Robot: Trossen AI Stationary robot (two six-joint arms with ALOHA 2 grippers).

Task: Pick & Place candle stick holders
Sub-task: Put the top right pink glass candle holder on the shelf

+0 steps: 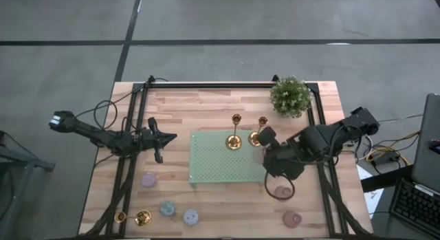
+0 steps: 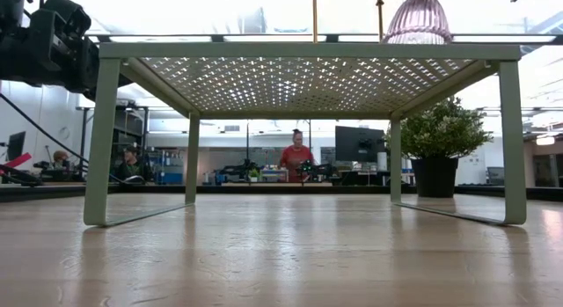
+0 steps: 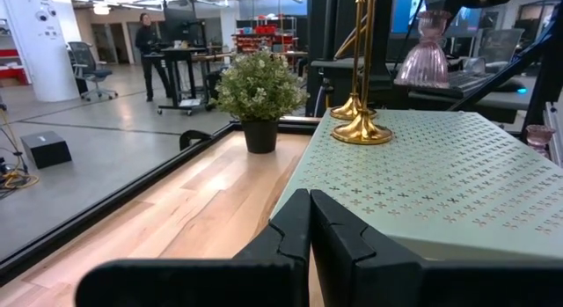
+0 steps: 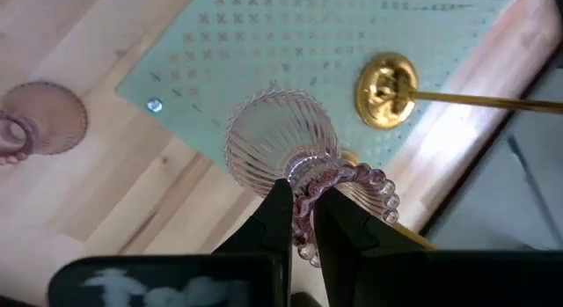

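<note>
Gripping a ribbed pink glass holder (image 4: 286, 144) by its beaded rim, the right gripper (image 4: 299, 210) hangs over the right edge of the pale green perforated stand (image 1: 220, 164), its fingers pinched tight on the rim with the flared base pointing away from the wrist. In the low view the same pink piece shows above the stand's top, at its right end, and I cannot tell whether it touches the surface or hovers just off it. Two gold holders (image 1: 234, 139) are close by: one stands on the far part of the stand, and the other stands on it too, at its far right corner, near the potted plant (image 1: 290, 95). The left gripper (image 1: 157, 139) waits at the stand's left side with its fingers closed on nothing. More small holders lie on the table in front: a pinkish one near the left (image 1: 148, 179), two pastel ones beside a gold holder standing upright at the near left, and two pinkish ones at the near right (image 1: 291, 218). The main risk, as I judge it, is the narrow hold on a smooth beaded rim: the glass could swing or slip free. Set down too close to the stand's edge, it could tip off, and a sideways drift of the arm could knock over the slim gold holder close by.
</note>
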